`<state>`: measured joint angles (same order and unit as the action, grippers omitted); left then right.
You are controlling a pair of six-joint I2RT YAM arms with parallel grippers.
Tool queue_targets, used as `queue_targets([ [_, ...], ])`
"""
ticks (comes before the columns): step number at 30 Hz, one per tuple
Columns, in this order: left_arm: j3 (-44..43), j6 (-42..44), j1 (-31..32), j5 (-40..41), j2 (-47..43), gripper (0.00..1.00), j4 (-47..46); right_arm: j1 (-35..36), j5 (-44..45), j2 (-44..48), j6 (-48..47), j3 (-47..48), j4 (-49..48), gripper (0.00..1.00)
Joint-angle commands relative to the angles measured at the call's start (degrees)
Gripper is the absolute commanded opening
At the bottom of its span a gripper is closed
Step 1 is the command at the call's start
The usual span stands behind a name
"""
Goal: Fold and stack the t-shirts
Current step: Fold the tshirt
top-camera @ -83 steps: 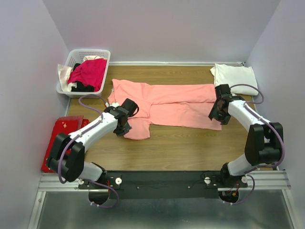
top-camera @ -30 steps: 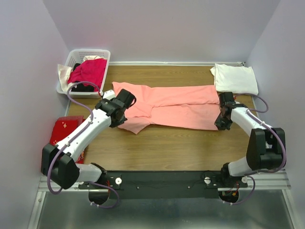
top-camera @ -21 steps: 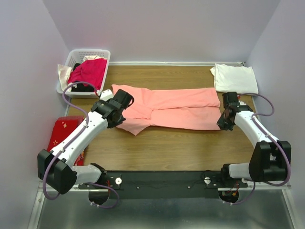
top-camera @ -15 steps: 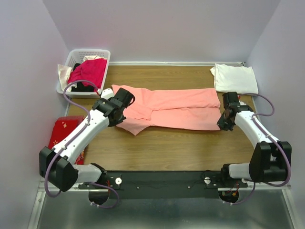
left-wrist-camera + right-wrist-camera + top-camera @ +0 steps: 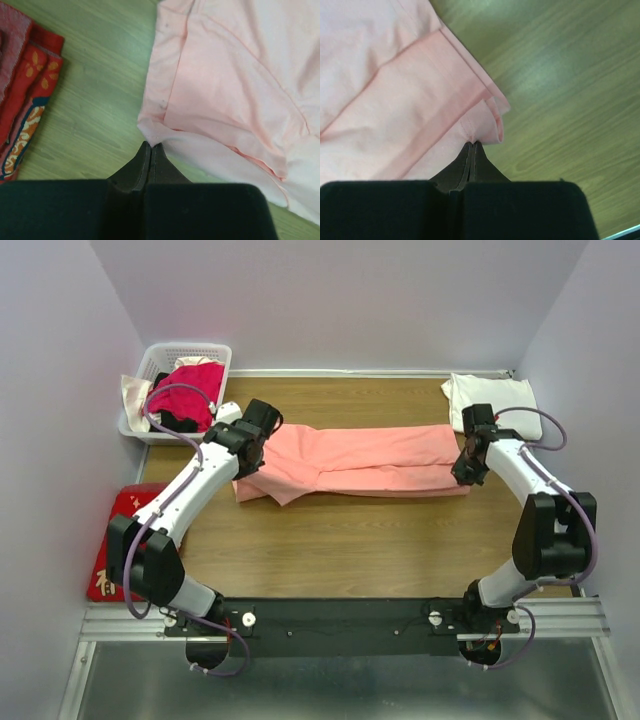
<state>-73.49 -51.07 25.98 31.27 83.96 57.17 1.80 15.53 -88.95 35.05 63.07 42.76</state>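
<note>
Left claw [image 5: 151,146] and right claw [image 5: 472,145] were clamped on opposite ends of the salmon-pink t-shirt [image 5: 360,452]; the white t-shirt [image 5: 497,398] lay near its right end.

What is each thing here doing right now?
pink t-shirt: folded into a long strip
white t-shirt: folded, lying far right
basket: full of clothes
red cloth: lying flat
left gripper: shut on pink t-shirt's corner
right gripper: shut on pink t-shirt's hem
</note>
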Motion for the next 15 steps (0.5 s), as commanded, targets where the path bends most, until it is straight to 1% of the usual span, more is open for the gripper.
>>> queue_targets([
  [1,-3.41,5.44,-4.43,3.45,2.51,0.00,-4.16,-0.40,1.26,-4.91,-0.77,4.60,-1.63,0.01],
  [6,-6.13,10.19,-6.73,3.19,7.52,0.00,-8.55,-0.57,0.73,-10.80,-0.68,7.15,-3.03,0.01],
  [11,-11.48,12.39,-7.87,3.45,15.68,0.00,-9.79,-0.66,0.20,-16.08,-0.24,10.05,-4.27,0.01],
  [15,-14.30,14.24,-8.48,3.45,19.83,0.00,-11.20,-0.75,0.20,-19.24,-0.24,12.69,-4.53,0.01],
])
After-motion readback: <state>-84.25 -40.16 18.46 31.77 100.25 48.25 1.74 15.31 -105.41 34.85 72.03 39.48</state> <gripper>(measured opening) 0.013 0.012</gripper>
